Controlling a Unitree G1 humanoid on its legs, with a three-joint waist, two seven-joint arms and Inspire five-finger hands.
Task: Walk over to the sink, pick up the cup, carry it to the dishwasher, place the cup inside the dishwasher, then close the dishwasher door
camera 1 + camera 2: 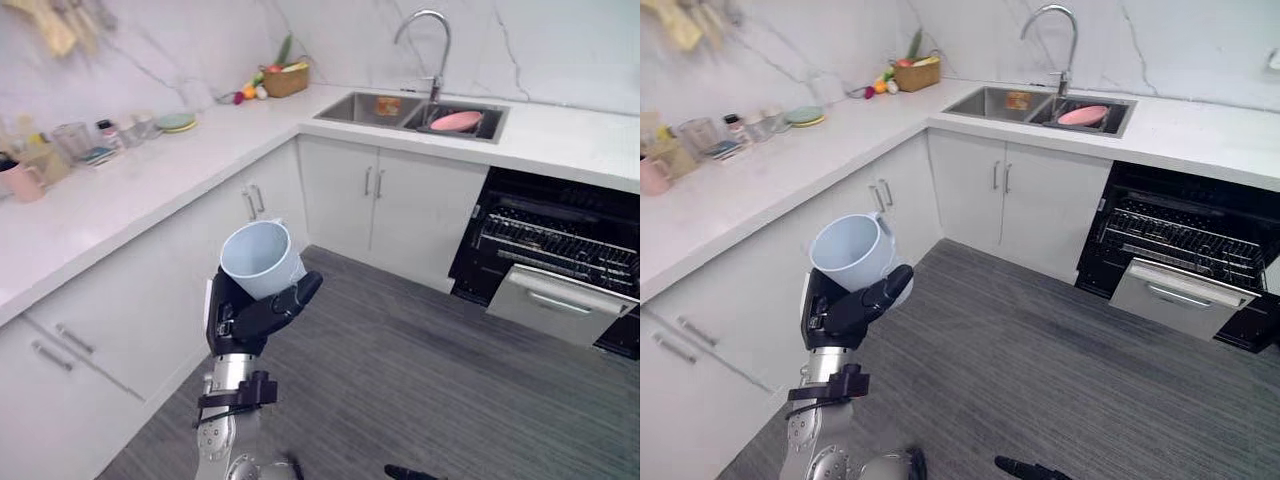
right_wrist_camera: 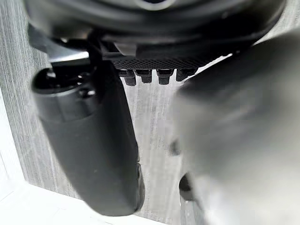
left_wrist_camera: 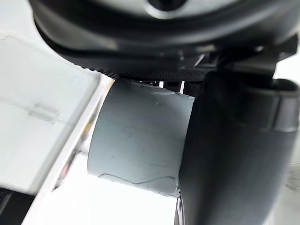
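One pale blue-grey cup point(image 1: 262, 258), plain and handled, mouth tilted upward, sits clamped in the curled left hand point(image 1: 250, 318) above the grey floor point(image 1: 420, 370).

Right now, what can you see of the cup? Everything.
The cup is pale blue-grey, smooth and matte, with faint scuffs on its wall. It looks empty, mouth tilted up towards the head camera, a small handle on its far side. The left hand holds it, curled round its lower half, in the air above the grey floor beside the white cabinets.
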